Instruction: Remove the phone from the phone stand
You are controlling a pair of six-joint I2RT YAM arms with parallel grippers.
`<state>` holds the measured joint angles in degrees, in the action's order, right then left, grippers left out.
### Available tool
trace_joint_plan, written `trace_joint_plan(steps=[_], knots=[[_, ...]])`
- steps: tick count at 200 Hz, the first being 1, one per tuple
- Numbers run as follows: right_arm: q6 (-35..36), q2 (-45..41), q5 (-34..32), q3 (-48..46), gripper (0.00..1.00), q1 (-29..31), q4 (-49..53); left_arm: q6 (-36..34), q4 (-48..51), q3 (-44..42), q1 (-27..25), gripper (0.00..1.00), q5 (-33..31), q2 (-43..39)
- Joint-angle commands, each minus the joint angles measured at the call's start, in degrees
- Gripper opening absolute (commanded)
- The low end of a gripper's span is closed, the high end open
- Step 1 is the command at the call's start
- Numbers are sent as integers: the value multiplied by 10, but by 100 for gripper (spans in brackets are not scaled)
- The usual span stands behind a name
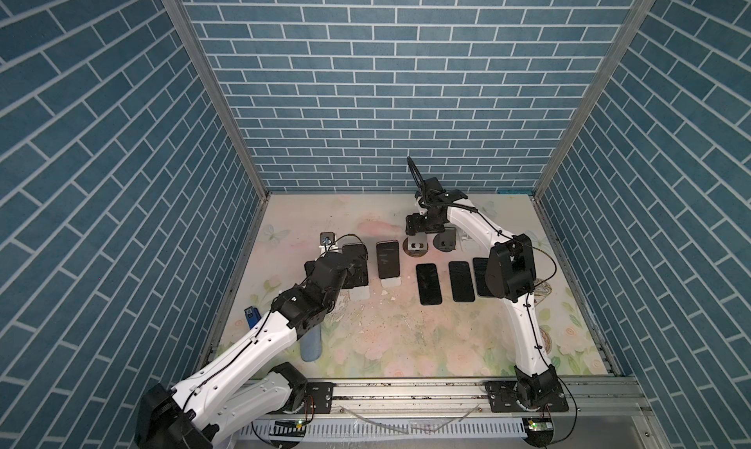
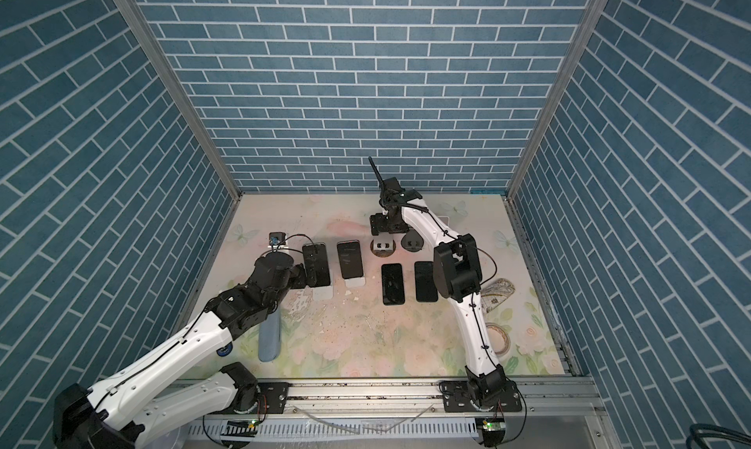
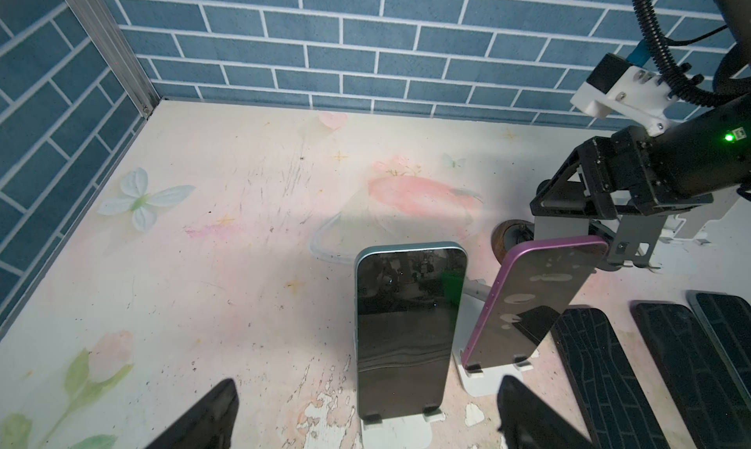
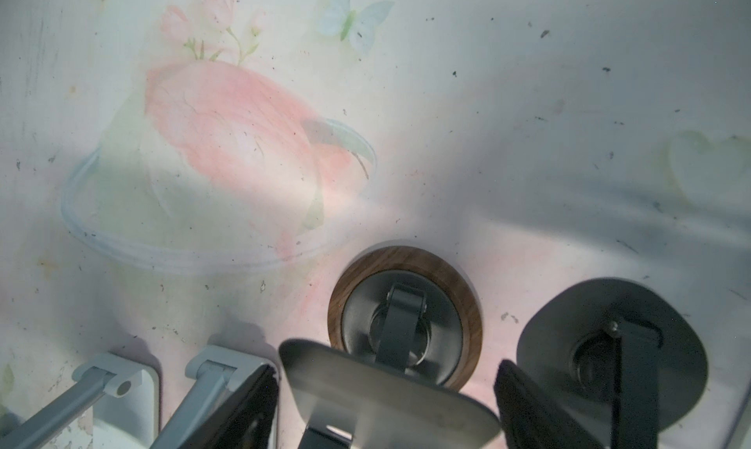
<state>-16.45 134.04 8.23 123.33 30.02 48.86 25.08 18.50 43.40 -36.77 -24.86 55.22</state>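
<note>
The left gripper (image 3: 365, 414) gapes, empty, facing the teal phone (image 3: 408, 329) propped upright on its white stand (image 3: 396, 430) (purple phone (image 3: 536, 300) just beside). Closing off-centre could tip both. Right gripper's state: open.

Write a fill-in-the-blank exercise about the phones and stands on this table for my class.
1. The white stands hold ____ phones.
2. The phone beside the teal phone has a ____ edge.
3. The flat phones on the table number ____.
4. The left gripper is ____.
Missing words: two; purple; three; open.
</note>
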Motion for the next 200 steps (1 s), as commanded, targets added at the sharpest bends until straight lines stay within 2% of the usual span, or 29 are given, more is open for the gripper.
trace_joint_plan(steps=[1, 49, 127, 200], knots=[[11, -3, 1, 26, 88, -1, 11, 0, 6, 15, 3, 100, 9, 1], [7, -62, -21, -8, 92, -1, -20, 5, 32, 32, 3, 100, 9, 11], [-20, -267, -55, -251, 92, -1, -179, 7, 33, 39, 3, 100, 44, 32], [-44, -378, -116, -422, 92, -1, -238, 31, 28, 58, -5, 100, 59, 62]])
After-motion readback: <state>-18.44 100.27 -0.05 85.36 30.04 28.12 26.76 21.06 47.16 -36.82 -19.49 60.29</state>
